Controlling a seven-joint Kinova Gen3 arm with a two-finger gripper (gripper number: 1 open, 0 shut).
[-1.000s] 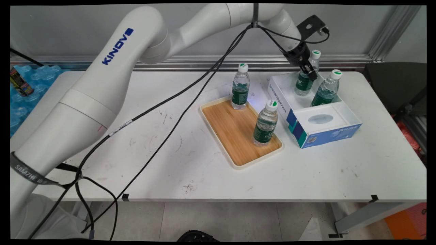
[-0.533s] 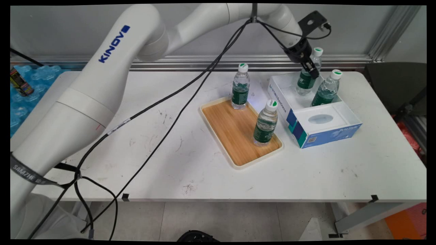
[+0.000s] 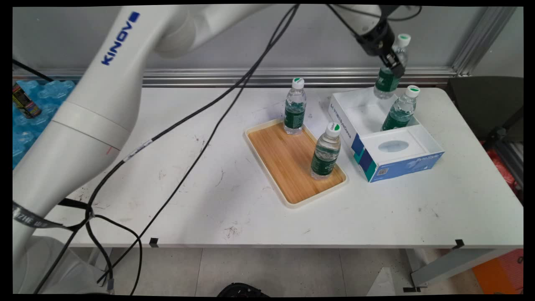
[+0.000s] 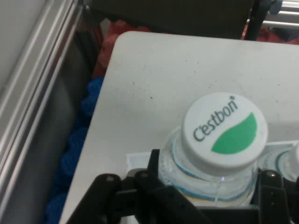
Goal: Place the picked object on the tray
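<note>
My gripper (image 3: pixel 392 63) is shut on a water bottle (image 3: pixel 388 77) with a green label and a white cap, and holds it in the air above the back compartment of the white and blue box (image 3: pixel 397 161). In the hand view the bottle's cap (image 4: pixel 225 129) sits just above my black fingers (image 4: pixel 154 179), which clasp its body. A second bottle (image 3: pixel 399 109) stands upright in the box at the right. Two more bottles (image 3: pixel 294 108) (image 3: pixel 326 152) stand on the wooden tray (image 3: pixel 280 163) to the left of the box.
Black cables (image 3: pixel 200 125) hang from the arm across the table's left half. The table's back edge meets a metal rail (image 3: pixel 250 77) at the wall. A dark chair (image 3: pixel 485 108) stands off the table's right end.
The gripper has risen and shifted a little right with the bottle, lifting it from the box's back compartment into the air.
</note>
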